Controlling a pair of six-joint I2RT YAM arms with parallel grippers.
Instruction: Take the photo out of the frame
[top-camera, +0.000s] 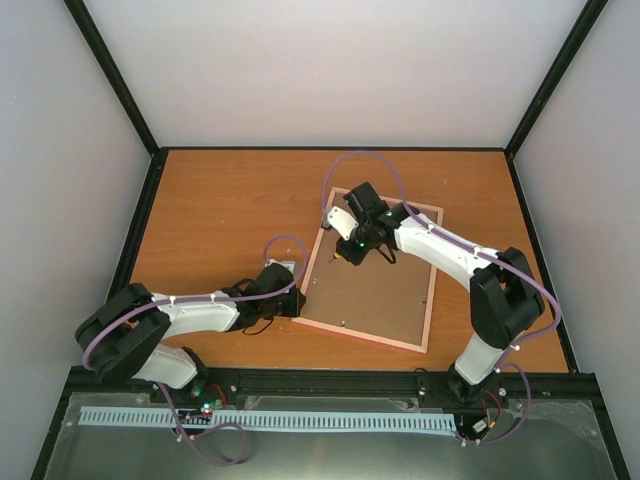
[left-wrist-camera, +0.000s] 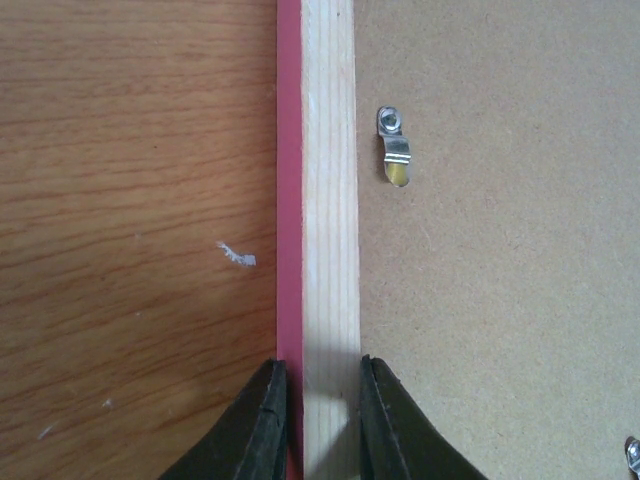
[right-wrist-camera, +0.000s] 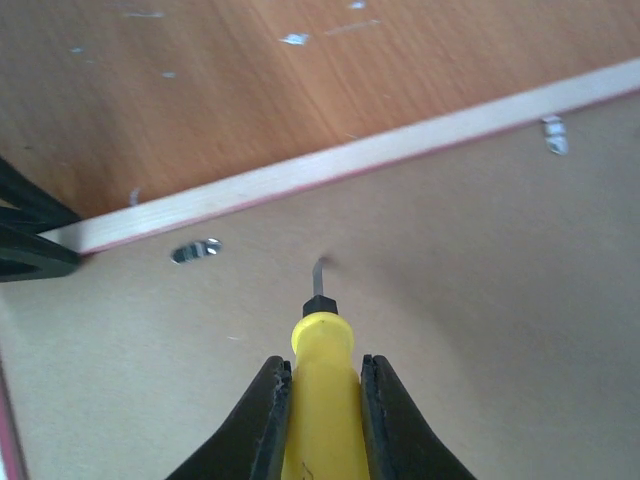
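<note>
From here I judge the job barely started. The frame (top-camera: 431, 290) lies face down on the desk (top-camera: 220, 220), right of centre in the top view, with its brown backing panel (top-camera: 375, 290) seated inside the rails. The photo must be underneath, because I cannot see it anywhere. My left tool (left-wrist-camera: 322, 375) is clenched on the frame's pale wooden rail at its left side, bracing it. My right tool (right-wrist-camera: 325, 365) grips the yellow-handled screwdriver (right-wrist-camera: 322, 400), whose tip is at or just above the panel near the frame's left edge. A metal retaining clip (left-wrist-camera: 394, 148) sits just beside the rail, and I cannot tell whether it is loosened. Left to do: free the clips, lift the panel, and take out the photo.
</note>
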